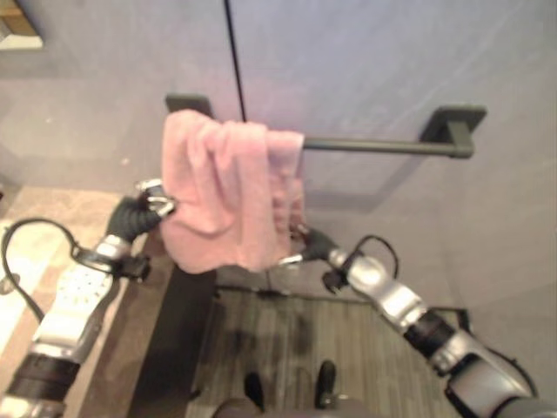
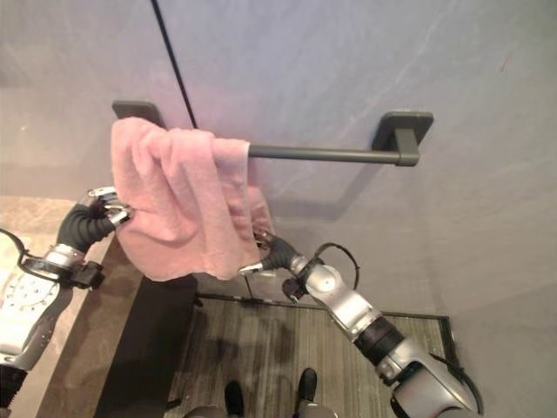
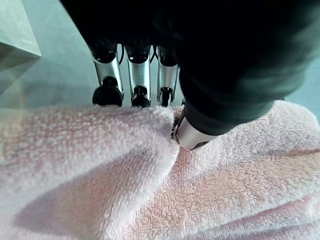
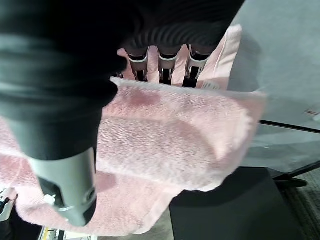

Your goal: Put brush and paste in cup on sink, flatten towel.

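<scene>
A pink towel (image 1: pixel 222 192) hangs bunched over the left end of a dark towel bar (image 1: pixel 374 145) on the grey wall. My left hand (image 1: pixel 152 202) is at the towel's left edge. In the left wrist view its fingers (image 3: pixel 140 75) reach behind the cloth (image 3: pixel 150 190) and the thumb (image 3: pixel 192 135) presses on the front, pinching it. My right hand (image 1: pixel 305 244) is open around the towel's lower right edge. In the right wrist view its fingers (image 4: pixel 167 62) go behind the cloth (image 4: pixel 170 145) with the thumb (image 4: pixel 67 185) in front.
The bar's right bracket (image 1: pixel 452 122) stands out from the wall, and the bare stretch of bar runs right of the towel. A beige counter (image 1: pixel 52 218) lies at the left, with a dark panel (image 1: pixel 174 340) and striped floor (image 1: pixel 348 340) below.
</scene>
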You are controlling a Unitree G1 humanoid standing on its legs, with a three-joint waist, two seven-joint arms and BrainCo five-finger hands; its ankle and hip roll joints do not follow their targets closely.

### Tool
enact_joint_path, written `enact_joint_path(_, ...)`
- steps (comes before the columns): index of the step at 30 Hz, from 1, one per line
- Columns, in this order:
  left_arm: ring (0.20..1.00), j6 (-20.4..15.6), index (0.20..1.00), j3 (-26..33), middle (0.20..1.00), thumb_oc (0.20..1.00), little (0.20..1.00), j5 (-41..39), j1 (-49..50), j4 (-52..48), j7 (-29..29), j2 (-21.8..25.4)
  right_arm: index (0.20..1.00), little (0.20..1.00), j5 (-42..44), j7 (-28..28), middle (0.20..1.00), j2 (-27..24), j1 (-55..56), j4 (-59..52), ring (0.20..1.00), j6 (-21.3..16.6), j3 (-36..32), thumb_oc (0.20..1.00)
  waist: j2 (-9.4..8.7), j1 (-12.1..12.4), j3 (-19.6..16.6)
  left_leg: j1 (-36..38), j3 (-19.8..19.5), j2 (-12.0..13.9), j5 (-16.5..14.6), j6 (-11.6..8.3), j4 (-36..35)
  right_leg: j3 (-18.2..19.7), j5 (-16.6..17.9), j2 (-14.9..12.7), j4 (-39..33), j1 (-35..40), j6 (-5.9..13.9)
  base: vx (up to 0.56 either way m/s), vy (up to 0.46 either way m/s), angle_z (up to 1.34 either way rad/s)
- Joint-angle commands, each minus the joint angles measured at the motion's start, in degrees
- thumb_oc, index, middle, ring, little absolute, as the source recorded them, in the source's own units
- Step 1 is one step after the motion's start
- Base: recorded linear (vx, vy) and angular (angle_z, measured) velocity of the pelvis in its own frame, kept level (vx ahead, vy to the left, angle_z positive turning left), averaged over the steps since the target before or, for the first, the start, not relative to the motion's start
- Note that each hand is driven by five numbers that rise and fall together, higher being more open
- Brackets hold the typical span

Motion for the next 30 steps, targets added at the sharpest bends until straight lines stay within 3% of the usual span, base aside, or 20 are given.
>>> enact_joint_path(1, 0.2, -2.8, 0.2, -0.7, 0.2, 0.2, 0.2, -0.5, -3.7, 0.5, 1.1, 2.2, 1.0, 1.0, 2.2, -1.1, 1.0, 3.7, -5.5, 1.7, 1.0, -3.5, 0.5, 1.0, -3.28, 1.3, -1.2, -0.4, -0.4, -0.6, -2.2, 1.27, 0.7, 0.2, 2.6, -5.7, -0.1, 0.4, 5.35, 0.02, 0.005, -0.03)
enact_joint_path(16, 0.2, -2.8, 0.2, 0.8, 0.2, 0.2, 0.2, 1.6, -2.5, 2.4, 1.4, -0.4, 1.0, 1.0, 9.8, -0.6, 1.0, -1.5, -2.7, -10.1, 1.0, -5.8, -5.0, 1.0, -3.46, 0.3, -1.7, 2.1, 0.4, -0.5, -3.1, 1.32, 0.7, 0.6, 1.7, -5.5, -0.1, 2.5, 5.29, 0.0, 0.003, -0.01)
enact_joint_path(30, 0.2, -3.1, 0.2, -0.6, 0.2, 0.2, 0.2, 2.7, -4.6, 3.0, 3.1, -1.5, 1.0, 1.0, 13.8, -1.2, 1.0, -1.8, -1.8, -13.9, 1.0, -6.3, -6.0, 1.0, -3.79, -0.2, -1.3, 1.0, 0.2, -0.5, -2.7, 1.28, 0.7, 1.0, 1.8, -5.4, -0.1, 1.3, 5.13, 0.0, 0.0, 0.0)
